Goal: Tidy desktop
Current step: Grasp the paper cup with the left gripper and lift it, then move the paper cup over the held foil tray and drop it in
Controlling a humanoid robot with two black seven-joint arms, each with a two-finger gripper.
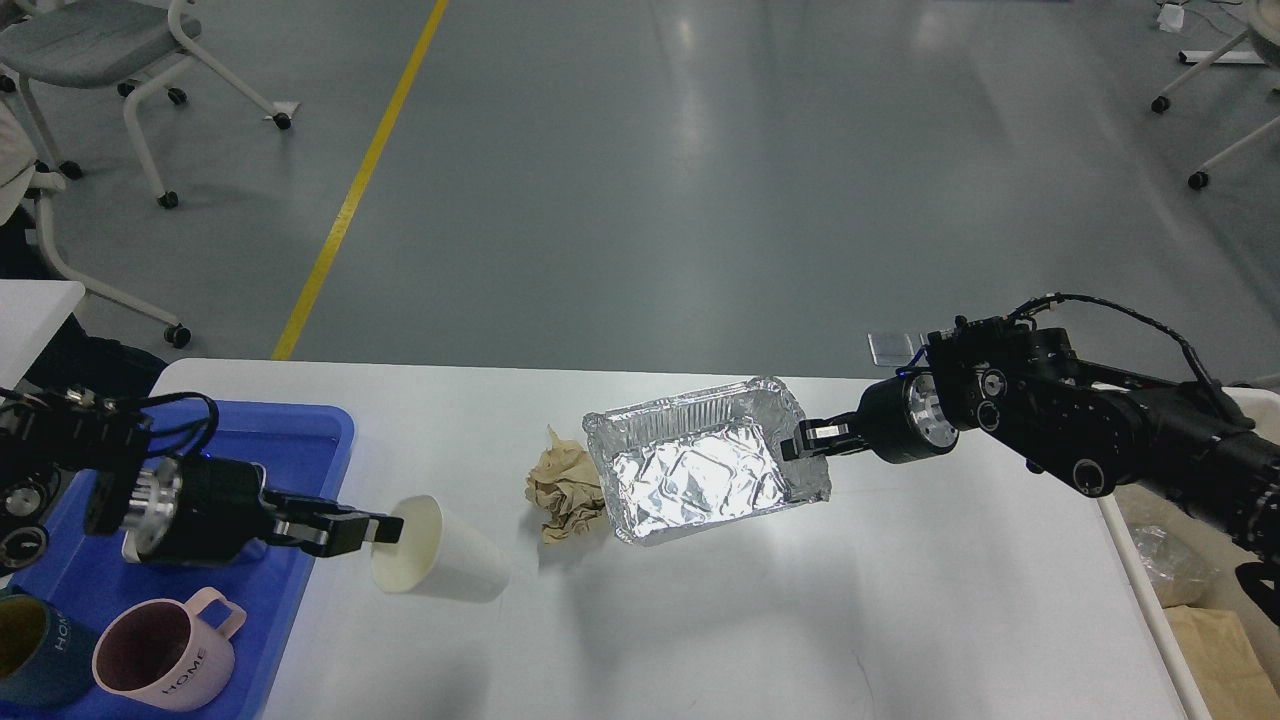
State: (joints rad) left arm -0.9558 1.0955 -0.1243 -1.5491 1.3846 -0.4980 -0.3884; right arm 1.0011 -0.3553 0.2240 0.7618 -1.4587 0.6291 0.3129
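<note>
Worktop (900,620): large white slab, rounded corners, smooth and faintly glossy, filling the lower half of the head view with grey floor beyond

Blue tray (300,440) at the worktop's left end, shallow plastic, rounded rim. In it: a pink mug (165,655) with "HOME" lettering, handle to the right, upright and seemingly empty; a dark teal mug (35,650) beside it, cut by the frame edge. Rest of the tray hidden behind the left arm

White paper cup (440,552) tipped on its side, mouth facing left, cream inside, nothing in it. Left end effector (375,528) is pinching the cup's rim, one finger inside the mouth; the cup hangs just right of the tray's edge. It is held clear of the worktop

Foil container (700,470) mid-worktop: rectangular, crinkled shiny aluminium, ribbed walls, rolled rim, empty. Right end effector (795,445) is clamped on its right-hand rim; that side looks raised, shadow beneath

Crumpled brown paper (565,488), a rough wad, lies against the foil container's left wall

Beige bin (1190,600) off the worktop's right edge holds clear plastic and brown paper
</note>
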